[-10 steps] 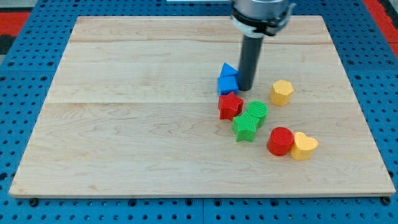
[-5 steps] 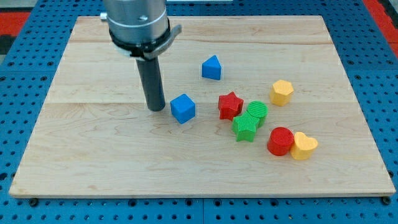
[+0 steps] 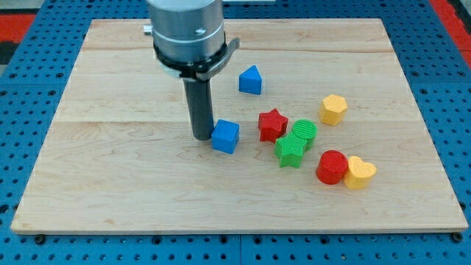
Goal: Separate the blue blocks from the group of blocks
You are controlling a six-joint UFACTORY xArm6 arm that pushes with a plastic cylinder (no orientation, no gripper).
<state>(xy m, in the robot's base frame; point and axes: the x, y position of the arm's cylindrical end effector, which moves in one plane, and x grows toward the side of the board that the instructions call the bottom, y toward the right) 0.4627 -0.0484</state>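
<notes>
Camera view, single moment. Rod ends in my tip (image 3: 203,137), down on the wooden board (image 3: 110,169), touching or just short of the blue cube (image 3: 226,136) on that cube's left side in the view. No fingers on this rig, so nothing to spread, press together or pinch; only a bare rod for shoving.

Blue cube sits a little apart from the red star (image 3: 272,124), toward the view's left. Second blue block, a wedge-like shape (image 3: 250,79), lies alone nearer the view's top, well clear of the rest. Red star close beside two green pieces: a ridged round one (image 3: 303,132) and a green star (image 3: 291,151), the greens touching each other. Farther toward the view's right, a yellow hexagon (image 3: 333,109) alone, then a red cylinder (image 3: 332,167) pressed against a yellow heart (image 3: 360,172).

Judged from the layout: both blue blocks already clear of the cluster, separation largely achieved. Odd spot for my tip, though. A push from this side would likely drive the cube back toward the red star, so probably better approached from the cube's other side.
</notes>
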